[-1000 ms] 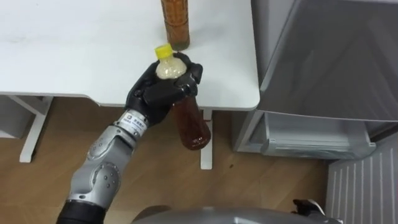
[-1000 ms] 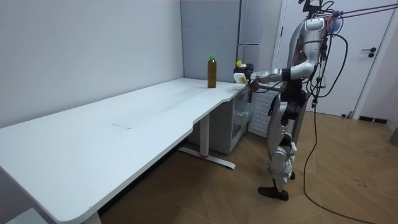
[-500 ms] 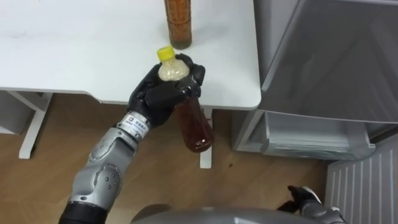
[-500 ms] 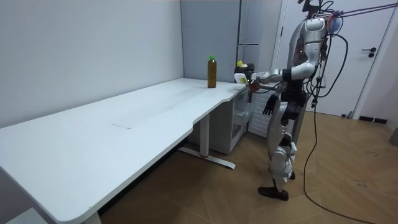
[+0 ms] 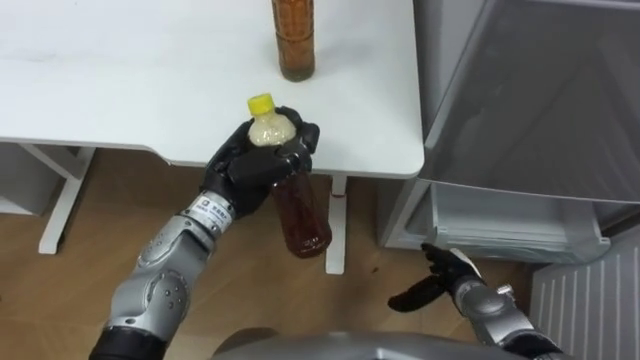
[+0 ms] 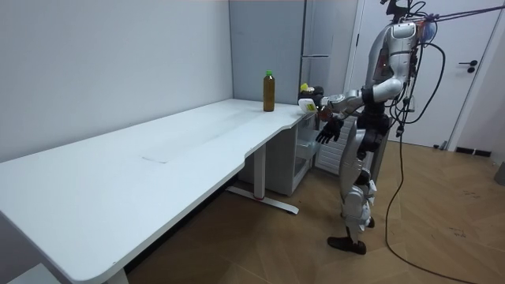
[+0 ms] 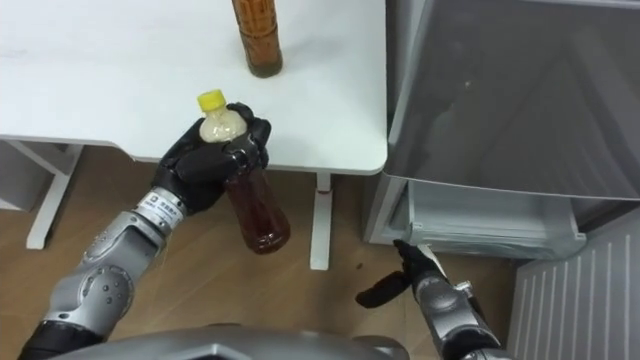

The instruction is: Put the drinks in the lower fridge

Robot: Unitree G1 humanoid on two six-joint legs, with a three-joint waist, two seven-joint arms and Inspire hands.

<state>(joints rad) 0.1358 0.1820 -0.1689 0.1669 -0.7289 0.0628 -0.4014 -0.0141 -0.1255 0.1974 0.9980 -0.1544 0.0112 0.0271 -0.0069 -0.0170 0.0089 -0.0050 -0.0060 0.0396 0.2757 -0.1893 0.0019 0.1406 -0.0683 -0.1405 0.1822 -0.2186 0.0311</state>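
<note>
One bottle (image 5: 300, 210) gripped in my left hand (image 5: 245, 170), past table (image 5: 120, 90) edge; second bottle (image 5: 293, 35) on table; right hand (image 5: 447, 282) spread, empty. Carry step, I judge; next: bring bottle down into lower fridge (image 5: 510, 225).

Silver segmented forearms, black left hand (image 5: 240, 170) (white wrist label)

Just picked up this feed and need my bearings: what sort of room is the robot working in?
Probably an office or lab room rather than a kitchen: a long white desk, a grey fridge beside it with its lower compartment open, and a wood floor.
</note>
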